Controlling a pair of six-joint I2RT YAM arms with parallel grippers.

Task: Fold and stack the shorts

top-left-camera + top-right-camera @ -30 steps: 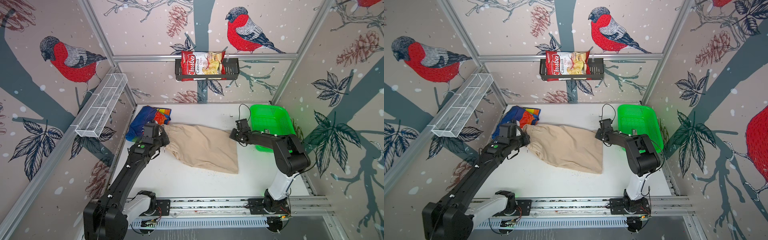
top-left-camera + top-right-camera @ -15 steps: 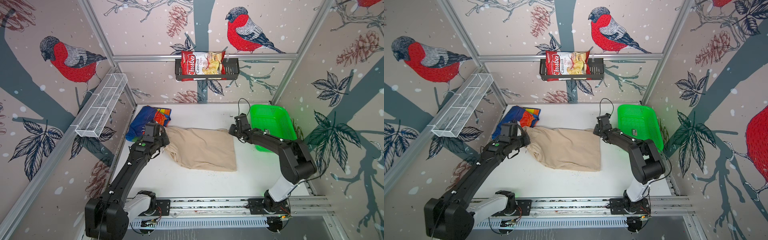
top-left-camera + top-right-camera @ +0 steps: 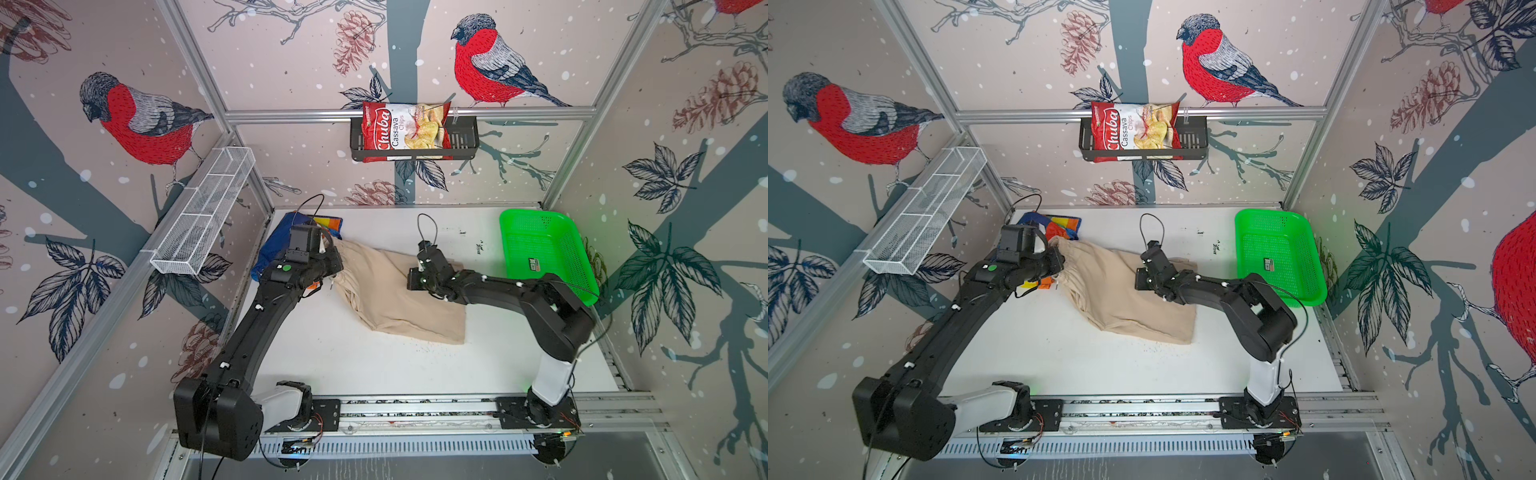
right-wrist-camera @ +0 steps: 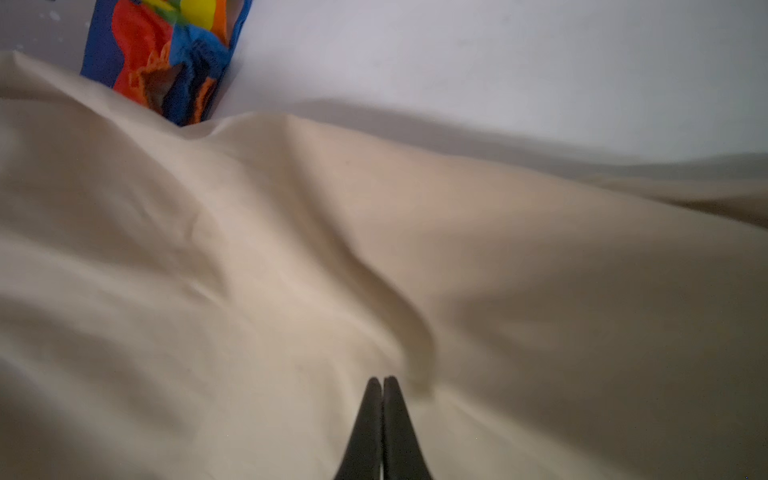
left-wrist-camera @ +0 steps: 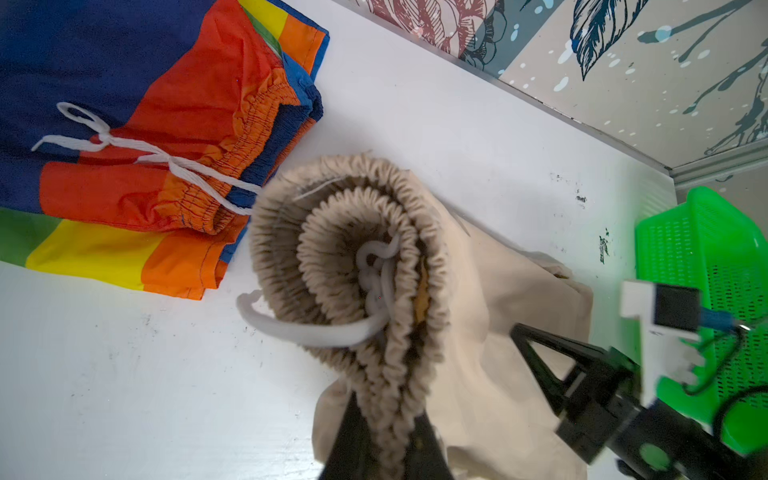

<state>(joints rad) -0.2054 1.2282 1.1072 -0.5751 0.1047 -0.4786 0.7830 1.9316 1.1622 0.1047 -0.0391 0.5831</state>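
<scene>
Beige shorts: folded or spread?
Folded in half: beige shorts waistband doubles over itself, drawstring inside, pinched in the left tool.

I had the left arm (image 3: pixel 266 316) stretched forward, jaws clamped on the beige shorts (image 5: pixel 478 332); right arm (image 3: pixel 498 289) bent inward, jaws pressed together.

Cloth: beige shorts (image 3: pixel 386 303) matt, soft, w/ ribbed gathered waistband; striped shorts (image 5: pixel 187 95) thin, smooth. Plastic mesh basket (image 3: pixel 552 245) glossy. White table (image 3: pixel 374 365) smooth but scuffed.
</scene>
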